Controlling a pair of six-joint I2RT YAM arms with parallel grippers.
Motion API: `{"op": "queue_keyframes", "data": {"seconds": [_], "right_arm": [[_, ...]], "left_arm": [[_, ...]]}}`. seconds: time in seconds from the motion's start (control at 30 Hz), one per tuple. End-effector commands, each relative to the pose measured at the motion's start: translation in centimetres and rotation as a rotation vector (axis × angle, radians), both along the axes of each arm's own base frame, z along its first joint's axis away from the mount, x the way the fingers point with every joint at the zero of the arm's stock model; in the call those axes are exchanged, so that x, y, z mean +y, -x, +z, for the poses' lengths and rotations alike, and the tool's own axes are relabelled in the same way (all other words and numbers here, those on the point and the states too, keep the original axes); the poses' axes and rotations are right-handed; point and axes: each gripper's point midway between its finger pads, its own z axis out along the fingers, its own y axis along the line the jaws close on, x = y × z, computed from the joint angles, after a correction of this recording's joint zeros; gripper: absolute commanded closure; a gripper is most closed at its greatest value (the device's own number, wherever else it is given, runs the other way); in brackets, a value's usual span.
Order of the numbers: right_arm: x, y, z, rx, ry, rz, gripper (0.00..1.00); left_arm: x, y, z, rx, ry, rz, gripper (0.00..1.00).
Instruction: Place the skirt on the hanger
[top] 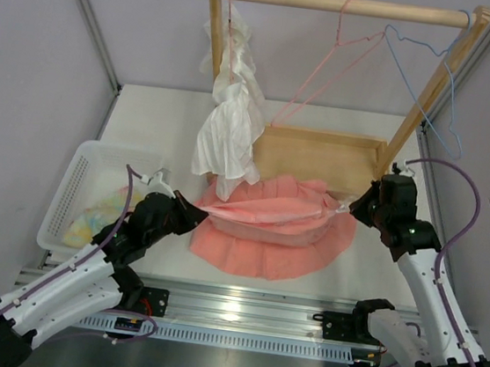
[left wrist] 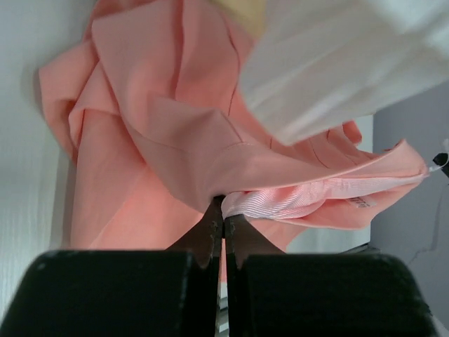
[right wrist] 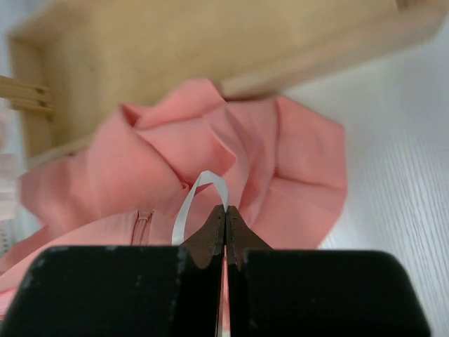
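Observation:
The salmon-pink pleated skirt (top: 270,235) is stretched between both grippers just in front of the wooden rack, and its hem rests on the table. My left gripper (top: 196,206) is shut on the left end of the waistband. In the left wrist view the jaws (left wrist: 224,210) pinch the ribbed band of the skirt (left wrist: 161,126). My right gripper (top: 353,206) is shut on the skirt's right end. In the right wrist view its tips (right wrist: 226,210) clamp a white ribbon loop (right wrist: 193,200) of the skirt (right wrist: 295,168). The thin pink hanger (top: 329,65) hangs from the wooden rail, above and behind the skirt.
A white ruffled garment (top: 230,124) hangs at the rail's left end, over the skirt's left part. A light-blue wire hanger (top: 439,77) hangs at the rail's right end. The rack's wooden base tray (top: 319,156) lies behind the skirt. A white basket (top: 72,186) with patterned cloth stands at left.

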Motion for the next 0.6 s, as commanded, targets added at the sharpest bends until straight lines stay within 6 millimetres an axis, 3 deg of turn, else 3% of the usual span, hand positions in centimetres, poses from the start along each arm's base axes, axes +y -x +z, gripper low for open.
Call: {"op": "queue_keyframes", "data": {"seconds": [0.0, 0.17, 0.33, 0.47, 0.57], "right_arm": [[-1.4, -0.4, -2.7, 0.004, -0.034, -0.062, 1.00], [-3.3, -0.1, -7.1, 0.080, -0.051, -0.119, 1.00], [-3.3, 0.2, -9.6, 0.128, -0.064, -0.109, 1.00], [-2.8, -0.1, -10.3, 0.140, -0.078, -0.087, 1.00], [-2.9, -0.7, -10.2, 0.133, -0.066, -0.087, 1.00]], "left_arm": [[-0.5, -0.5, -1.8, 0.051, 0.066, 0.039, 1.00], [-0.8, -0.5, -5.6, 0.130, 0.013, 0.027, 1.00], [-1.1, -0.6, -6.4, 0.103, -0.029, -0.020, 1.00], [-2.4, -1.1, -5.1, 0.026, -0.053, -0.123, 1.00], [-5.0, -0.7, -2.2, -0.102, -0.014, -0.303, 1.00]]}}
